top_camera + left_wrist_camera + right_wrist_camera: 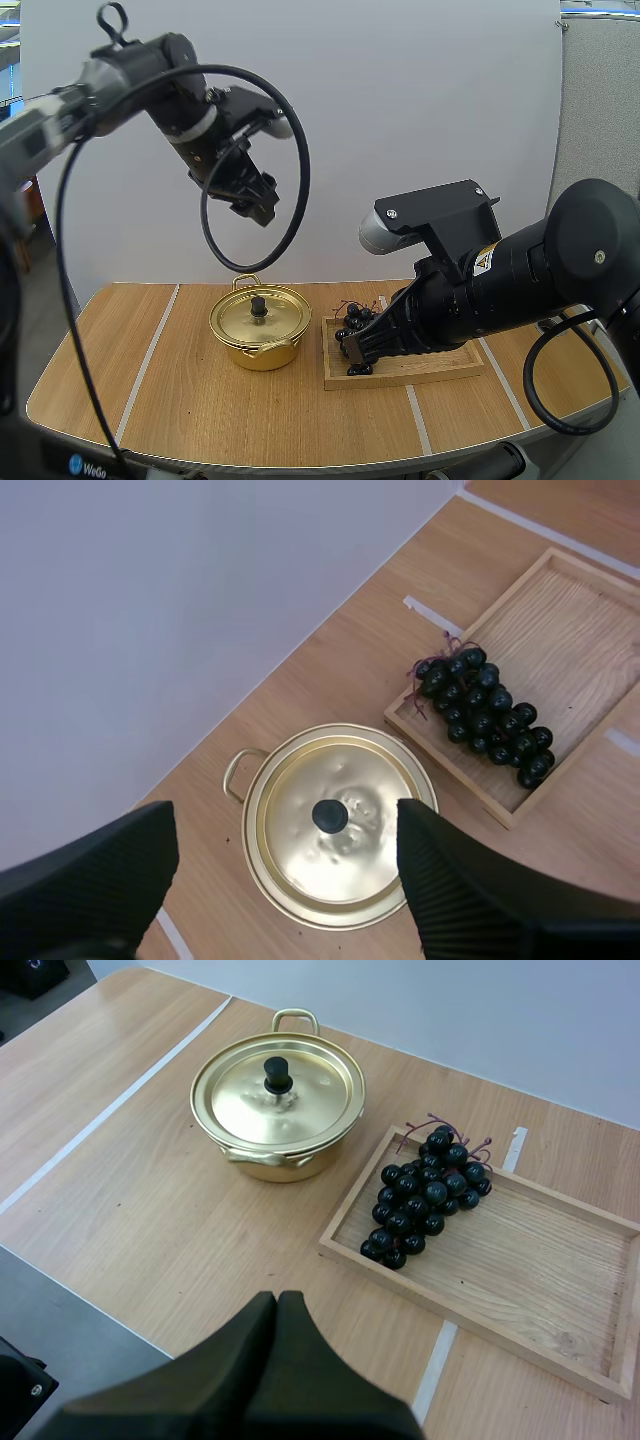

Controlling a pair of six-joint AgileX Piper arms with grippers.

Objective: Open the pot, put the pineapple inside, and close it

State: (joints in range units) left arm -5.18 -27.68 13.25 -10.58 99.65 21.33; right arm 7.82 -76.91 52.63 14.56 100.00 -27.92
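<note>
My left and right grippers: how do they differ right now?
The left gripper has its fingers open, standing apart; the right gripper has its fingers shut together as one wedge. The left gripper hangs high above the pot, whose lid is on; the right gripper sits low by the wooden tray holding the grapes. Both hold nothing.

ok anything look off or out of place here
The fruit here is a bunch of grapes, not a pineapple; it lies in the wooden tray at the end nearest the pot. The pot stands upright, lid seated squarely, nothing spilled.
</note>
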